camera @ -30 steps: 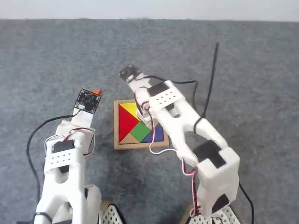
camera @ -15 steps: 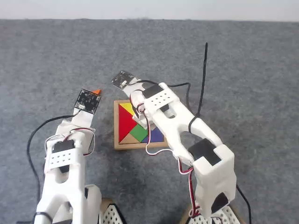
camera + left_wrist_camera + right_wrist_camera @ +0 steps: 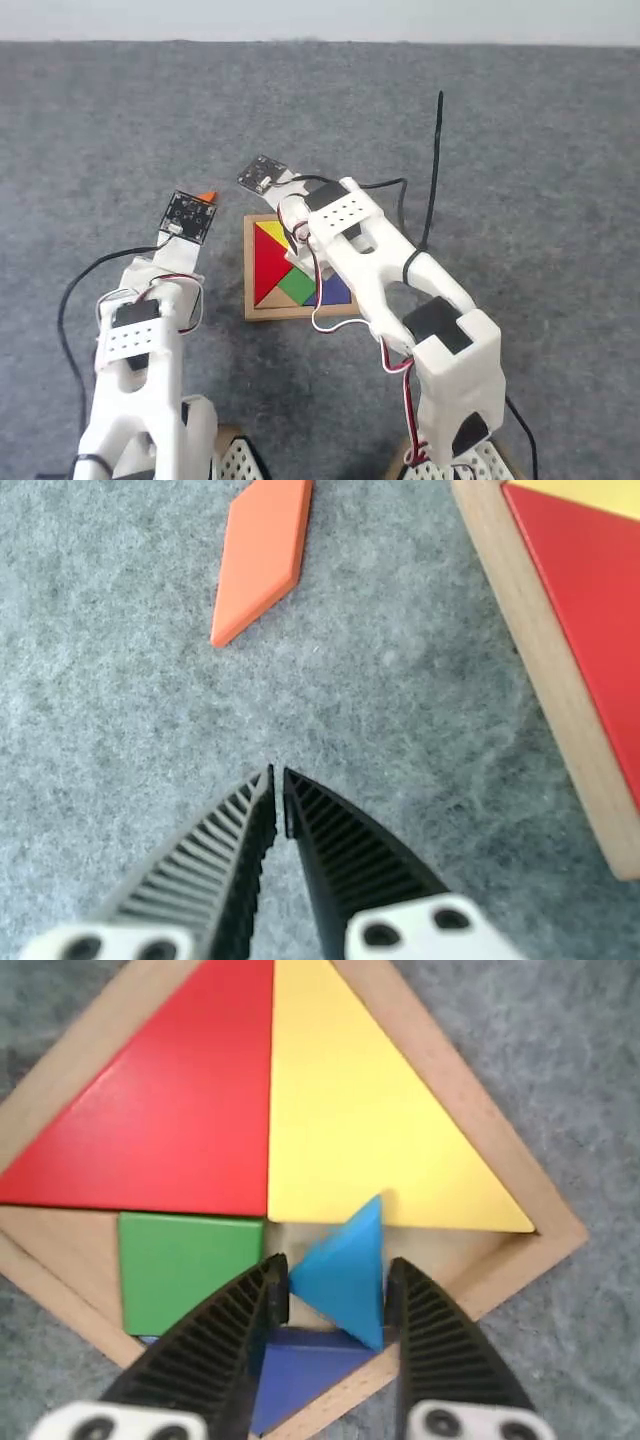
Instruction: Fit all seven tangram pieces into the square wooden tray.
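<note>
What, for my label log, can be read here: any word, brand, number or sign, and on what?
No readable text anywhere.
Wooden tray, red piece, yellow piece, light blue triangle, orange piece: plain, no print.
Black board on an arm: marks, if any, too small to read.

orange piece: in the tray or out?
Out. The orange piece lies flat on the grey mat, apart from the tray and its wooden rim, just ahead of the left gripper.

I count six tangram pieces: red triangle, yellow triangle, green square, light blue triangle, dark blue piece, orange parallelogram. One wooden tray, two arms — left arm, right arm.
</note>
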Available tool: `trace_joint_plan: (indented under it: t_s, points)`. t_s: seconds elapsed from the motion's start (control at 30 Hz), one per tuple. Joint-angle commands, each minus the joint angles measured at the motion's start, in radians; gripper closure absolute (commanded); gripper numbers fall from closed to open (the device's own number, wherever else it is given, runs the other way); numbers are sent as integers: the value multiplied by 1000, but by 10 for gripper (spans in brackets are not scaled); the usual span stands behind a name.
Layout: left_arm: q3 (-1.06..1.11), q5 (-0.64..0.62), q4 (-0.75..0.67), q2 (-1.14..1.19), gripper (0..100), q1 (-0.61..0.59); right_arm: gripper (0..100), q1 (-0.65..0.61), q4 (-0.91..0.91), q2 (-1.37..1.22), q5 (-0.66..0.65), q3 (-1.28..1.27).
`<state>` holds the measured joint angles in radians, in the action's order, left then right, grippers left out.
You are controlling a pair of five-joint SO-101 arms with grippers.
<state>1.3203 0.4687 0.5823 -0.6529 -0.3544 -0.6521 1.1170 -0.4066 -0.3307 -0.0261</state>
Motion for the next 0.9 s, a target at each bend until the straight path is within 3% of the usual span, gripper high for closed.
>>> trace_joint_plan:
  t_s: [0.0, 0.33, 0.87]
  points:
    - [-8, 14, -17, -35, 987, -2, 808, -13, 8, 13, -11, 52]
    - [-8, 14, -17, -35, 987, -2, 809, -7, 15, 15, -5, 72]
    - [-8, 14, -17, -35, 987, -3, 809, 70, 386, 28, -11, 448]
